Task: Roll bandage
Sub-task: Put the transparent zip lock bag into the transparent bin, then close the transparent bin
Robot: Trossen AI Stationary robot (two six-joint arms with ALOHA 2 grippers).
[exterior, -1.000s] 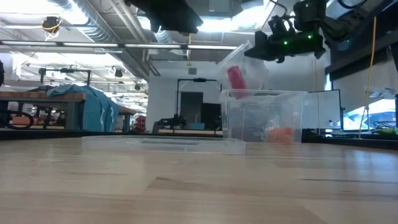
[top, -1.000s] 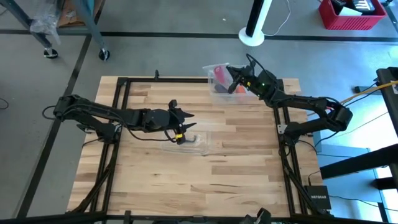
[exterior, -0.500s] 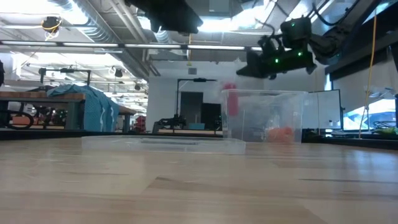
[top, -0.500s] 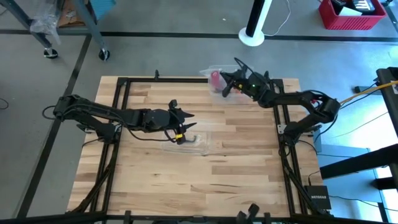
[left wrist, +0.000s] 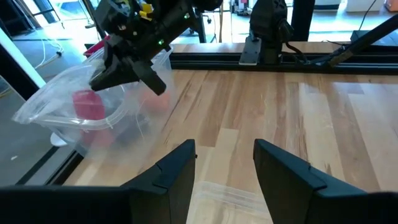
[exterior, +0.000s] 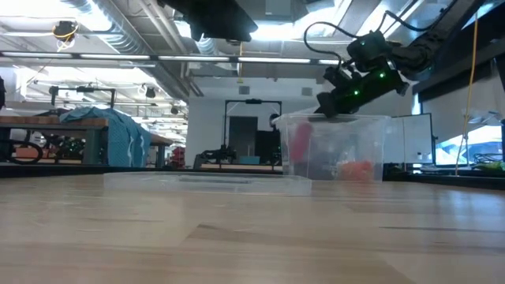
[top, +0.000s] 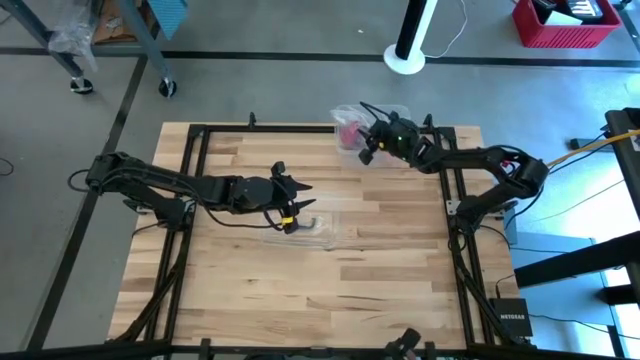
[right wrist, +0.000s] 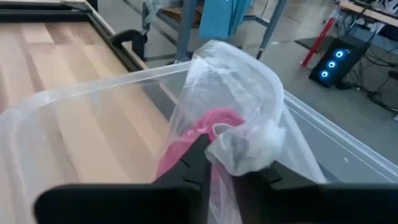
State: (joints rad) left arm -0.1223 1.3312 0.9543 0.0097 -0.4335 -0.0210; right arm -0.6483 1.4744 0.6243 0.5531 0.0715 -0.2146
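Note:
The bandage (right wrist: pixel 193 140) is a pink roll inside a small clear bag (right wrist: pixel 236 87). The bag hangs into a clear plastic box (exterior: pixel 371 126) at the table's far right; the high view shows the bandage (top: pixel 347 128) there. My right gripper (right wrist: pixel 224 174) is at the box's rim, starting to open, with the bag still at its fingers; the left wrist view shows this gripper (left wrist: pixel 124 68) and the bag (left wrist: pixel 56 93) from farther off. My left gripper (left wrist: pixel 224 171) stands open over the middle of the table (top: pixel 300 195), with nothing between its fingers. My right gripper still has a crumpled bunch of the bag's plastic (right wrist: pixel 242 149) between its two fingers. It comes from the table's right side, slanting a little downward. The bag stretches out ahead of the fingers, and its end with the bandage lies inside the box's walls.
A flat clear lid (top: pixel 305 232) lies on the table under my left gripper. Something orange (exterior: pixel 357 170) lies in the bottom of the box. A black frame (top: pixel 200 130) runs round the wooden table top.
My right gripper has gone down toward the box and tipped more steeply downward, carrying the bag. The bag with the bandage was above the box's rim and now hangs inside the box.

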